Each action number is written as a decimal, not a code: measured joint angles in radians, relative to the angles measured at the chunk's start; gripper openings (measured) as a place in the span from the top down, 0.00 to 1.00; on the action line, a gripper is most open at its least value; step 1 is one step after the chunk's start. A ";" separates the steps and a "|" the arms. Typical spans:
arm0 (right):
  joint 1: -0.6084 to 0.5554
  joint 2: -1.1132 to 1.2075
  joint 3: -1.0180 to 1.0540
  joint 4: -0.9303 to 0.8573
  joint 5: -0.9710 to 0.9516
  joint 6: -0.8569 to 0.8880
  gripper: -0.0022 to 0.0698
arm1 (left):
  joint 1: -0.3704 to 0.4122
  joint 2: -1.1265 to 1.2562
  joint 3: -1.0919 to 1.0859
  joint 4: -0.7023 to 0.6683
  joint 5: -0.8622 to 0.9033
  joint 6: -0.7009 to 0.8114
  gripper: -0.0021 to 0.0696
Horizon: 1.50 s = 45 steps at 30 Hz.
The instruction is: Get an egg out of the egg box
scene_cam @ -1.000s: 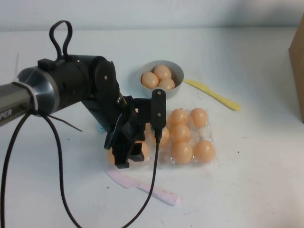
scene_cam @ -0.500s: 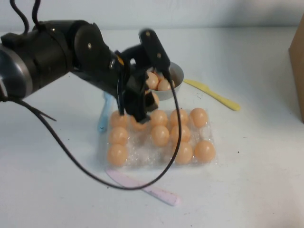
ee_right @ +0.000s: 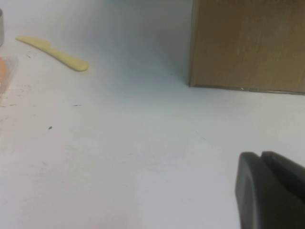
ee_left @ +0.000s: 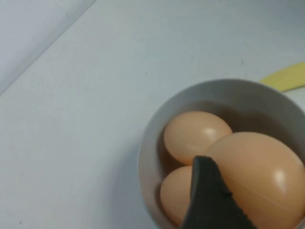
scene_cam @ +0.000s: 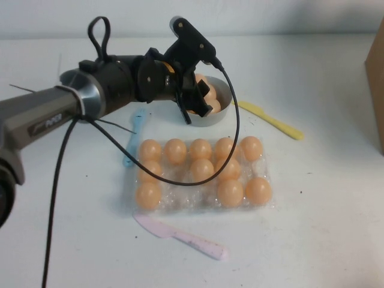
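Note:
The egg box [scene_cam: 180, 193] is a clear plastic tray at the table's middle with several pale orange eggs [scene_cam: 202, 169] and a few bare cups. My left gripper [scene_cam: 193, 101] hangs over the round grey bowl [scene_cam: 224, 96] behind the box, shut on an egg. In the left wrist view the held egg [ee_left: 259, 176] sits against one black finger [ee_left: 206, 202], just above the bowl [ee_left: 151, 143] with two eggs [ee_left: 195, 133] showing under it. My right gripper [ee_right: 261, 155] shows only in the right wrist view, shut and empty, low over bare table.
A yellow plastic knife [scene_cam: 268, 119] lies right of the bowl. A pink knife [scene_cam: 180, 237] lies in front of the box and a blue utensil [scene_cam: 132, 141] on its left. A cardboard box [scene_cam: 375, 84] stands at the right edge, also ahead of the right gripper [ee_right: 248, 43].
My left gripper rose from the front left of the egg box and swung back over the grey bowl, carrying an egg. The right arm has not shown.

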 joint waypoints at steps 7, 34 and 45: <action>0.000 0.000 0.000 0.000 0.000 0.000 0.99 | 0.004 0.146 -0.140 -0.002 -0.041 -0.024 0.35; 0.000 0.000 0.000 0.000 0.000 0.000 0.99 | 0.008 -0.674 0.782 0.216 -0.430 -0.314 0.97; 0.000 0.000 0.000 0.000 0.000 0.000 0.99 | 0.008 -1.167 1.187 0.122 -0.483 -0.325 0.97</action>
